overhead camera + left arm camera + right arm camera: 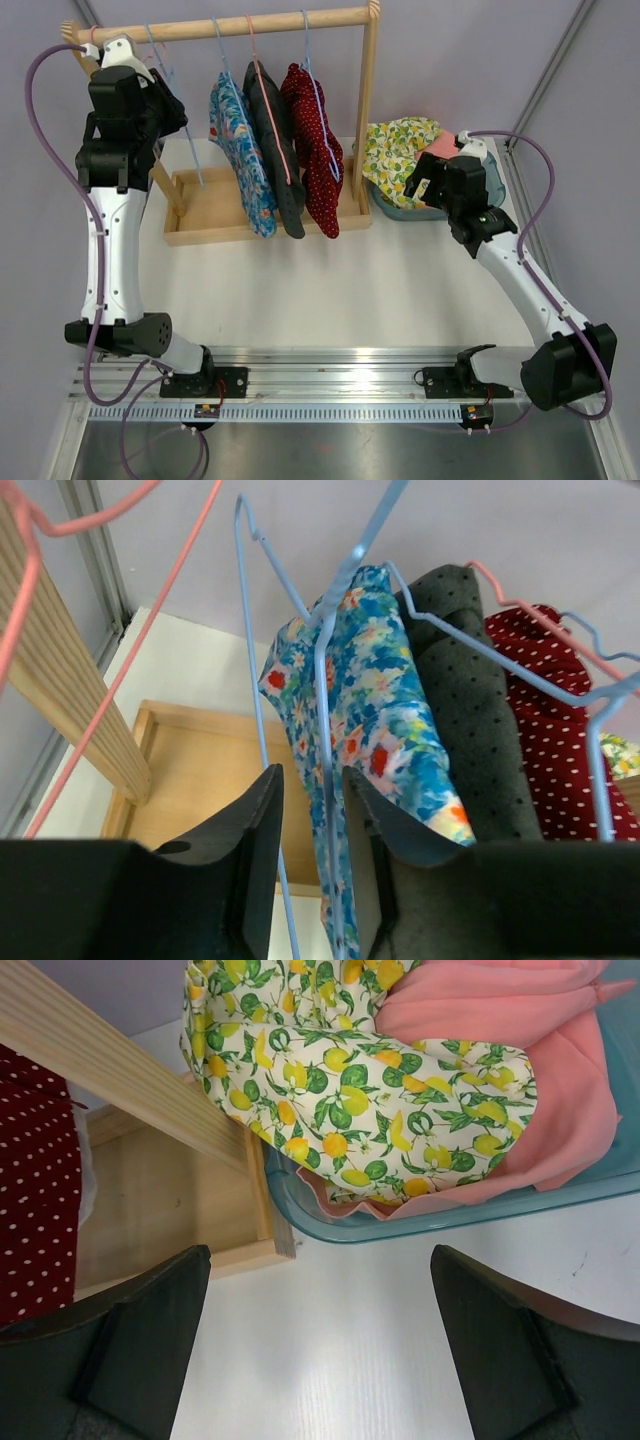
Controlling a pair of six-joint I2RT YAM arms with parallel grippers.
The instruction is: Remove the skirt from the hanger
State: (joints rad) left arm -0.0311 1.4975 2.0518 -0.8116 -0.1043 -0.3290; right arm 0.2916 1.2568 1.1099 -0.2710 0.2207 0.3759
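Note:
Three skirts hang on wire hangers from the wooden rail (280, 22): a blue floral skirt (240, 150) (390, 710), a dark grey skirt (275, 140) (470, 680) and a red polka-dot skirt (315, 140) (560, 730). An empty blue hanger (185, 140) hangs to their left. My left gripper (170, 105) (312, 780) is raised beside it. Its jaws stand narrowly apart, and a blue hanger wire (325, 680) runs between them without being pinched. My right gripper (415, 185) (320, 1255) is wide open and empty, raised over the table.
The rack's wooden base tray (210, 200) and right post (120, 1070) stand mid-table. A teal bin (400, 205) (450, 1215) at the right holds a lemon-print cloth (370, 1090) and a pink cloth (520, 1020). A pink hanger (150, 610) hangs at the far left.

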